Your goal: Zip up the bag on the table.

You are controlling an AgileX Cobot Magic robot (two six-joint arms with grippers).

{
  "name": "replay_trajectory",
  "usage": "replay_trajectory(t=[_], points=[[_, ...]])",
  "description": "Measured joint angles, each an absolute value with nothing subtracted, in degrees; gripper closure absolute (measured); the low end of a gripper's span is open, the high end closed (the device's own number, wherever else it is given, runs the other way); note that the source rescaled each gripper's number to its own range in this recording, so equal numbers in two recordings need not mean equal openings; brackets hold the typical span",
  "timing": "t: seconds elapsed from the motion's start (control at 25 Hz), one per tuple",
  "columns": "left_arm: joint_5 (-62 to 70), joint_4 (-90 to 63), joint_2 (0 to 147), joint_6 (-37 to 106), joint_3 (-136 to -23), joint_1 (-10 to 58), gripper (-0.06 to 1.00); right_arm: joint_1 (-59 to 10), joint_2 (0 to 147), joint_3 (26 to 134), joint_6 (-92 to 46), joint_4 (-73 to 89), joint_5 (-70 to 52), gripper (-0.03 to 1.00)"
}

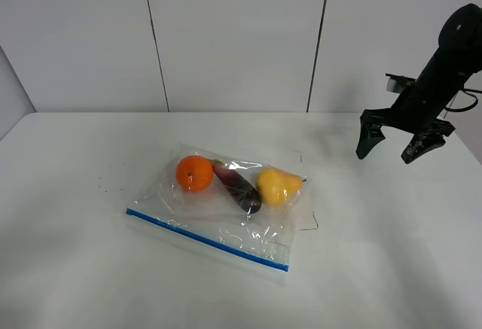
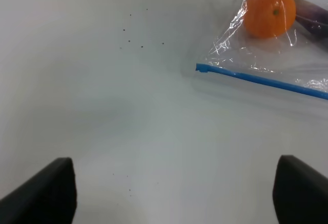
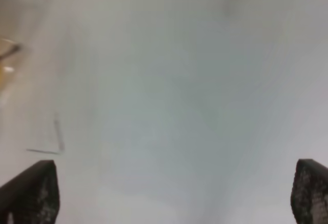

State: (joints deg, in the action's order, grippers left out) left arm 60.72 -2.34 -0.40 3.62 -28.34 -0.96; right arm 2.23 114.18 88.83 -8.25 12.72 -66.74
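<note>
The clear crinkly bag (image 1: 226, 208) lies flat on the white table (image 1: 90, 269). Its blue zipper strip (image 1: 207, 240) runs along the near edge. Inside are an orange (image 1: 194, 172), a dark purple fruit (image 1: 238, 187) and a yellow fruit (image 1: 277, 186). My right gripper (image 1: 390, 150) is open and empty, held above the table well to the right of the bag. My left gripper does not show in the high view; its wrist view shows two black fingertips (image 2: 43, 196) wide apart over bare table, with the zipper's end (image 2: 202, 68) and the orange (image 2: 269, 12) ahead.
A white panelled wall (image 1: 233, 35) stands behind the table. Thin dark pen marks (image 1: 310, 223) lie on the table beside the bag's right edge. Small dark specks (image 2: 134, 37) dot the table left of the bag.
</note>
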Motion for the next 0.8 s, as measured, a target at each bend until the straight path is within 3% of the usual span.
replay_trajectory(t=[0.36,0.8], points=[[60.7,-2.3,-0.4,3.6,-28.3,-1.0,-0.05,2.2,112.8,86.9,-6.3,8.7,-69.2,-0.03],[60.7,-2.3,-0.4,3.6,-28.3,-1.0,-0.05,2.2,88.6,59.9,-5.3,5.1,-69.2,-0.03]])
